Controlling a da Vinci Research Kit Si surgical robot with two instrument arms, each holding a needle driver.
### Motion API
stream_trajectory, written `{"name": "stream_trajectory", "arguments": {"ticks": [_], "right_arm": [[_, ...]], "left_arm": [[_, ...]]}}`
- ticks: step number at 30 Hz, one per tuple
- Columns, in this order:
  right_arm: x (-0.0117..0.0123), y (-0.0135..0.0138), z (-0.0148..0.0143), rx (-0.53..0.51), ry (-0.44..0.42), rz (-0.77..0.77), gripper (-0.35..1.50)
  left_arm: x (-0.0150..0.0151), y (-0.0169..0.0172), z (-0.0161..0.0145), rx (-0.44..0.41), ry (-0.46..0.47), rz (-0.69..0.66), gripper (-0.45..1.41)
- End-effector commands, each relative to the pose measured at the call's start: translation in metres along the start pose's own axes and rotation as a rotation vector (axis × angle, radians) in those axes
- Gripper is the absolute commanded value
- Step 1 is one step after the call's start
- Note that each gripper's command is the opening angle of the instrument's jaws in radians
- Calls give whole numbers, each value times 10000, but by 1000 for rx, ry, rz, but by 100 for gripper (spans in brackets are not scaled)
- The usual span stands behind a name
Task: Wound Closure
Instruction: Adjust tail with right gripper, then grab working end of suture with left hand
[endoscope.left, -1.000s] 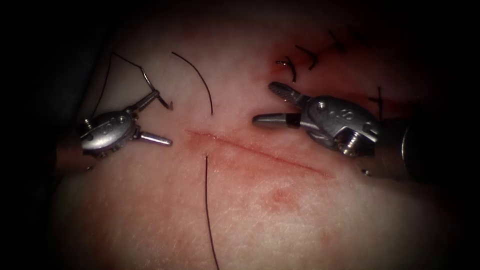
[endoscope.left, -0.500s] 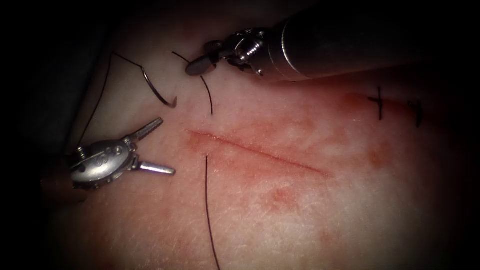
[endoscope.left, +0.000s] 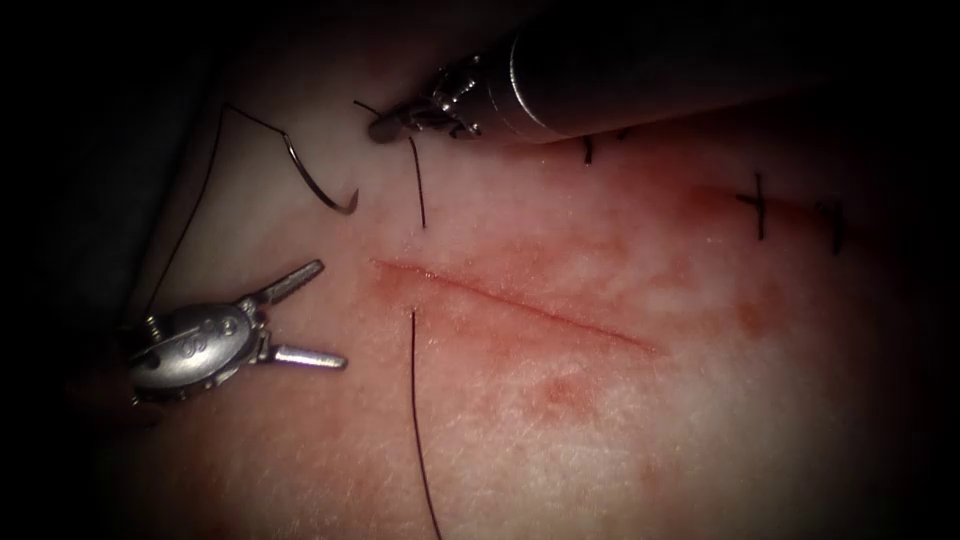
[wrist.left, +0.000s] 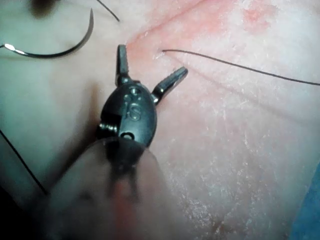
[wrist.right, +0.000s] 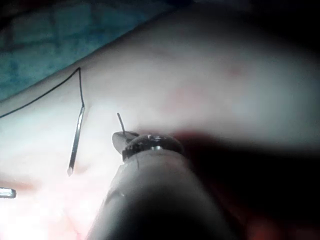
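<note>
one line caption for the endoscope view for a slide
Left hand open and empty beside the cut; needle lying free on the tissue; right hand shut on the thread.

Surgical training bench, pork-belly tissue (endoscope.left: 600, 420) on blue drape (wrist.right: 45, 45), earlier stitches (endoscope.left: 758, 205)

Two silver metal two-jawed needle drivers: left tool (endoscope.left: 300, 312), right tool (endoscope.left: 385, 127). One curved steel needle (endoscope.left: 318, 186). One pale pink slab of pork-belly tissue (endoscope.left: 620, 420). One reddish straight cut (endoscope.left: 510, 305). Two stretches of thin black thread at cut: one above (endoscope.left: 415, 180), one below (endoscope.left: 417, 420). Three short black finished stitches at right (endoscope.left: 758, 205).
</note>
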Motion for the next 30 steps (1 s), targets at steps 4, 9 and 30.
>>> {"name": "stream_trajectory", "arguments": {"ticks": [4, 9, 30], "right_arm": [[4, -2, -8, 34, 108, -12, -35], [-10, -4, -30, 84, 262, -46, -35], [-80, 27, -169, 223, 656, -49, 130]], "left_arm": [[-8, 4, 8, -7, -8, 1, 49], [-10, 9, 8, -11, -10, 5, 47], [4, 107, 2, -165, -168, 475, 30]]}}
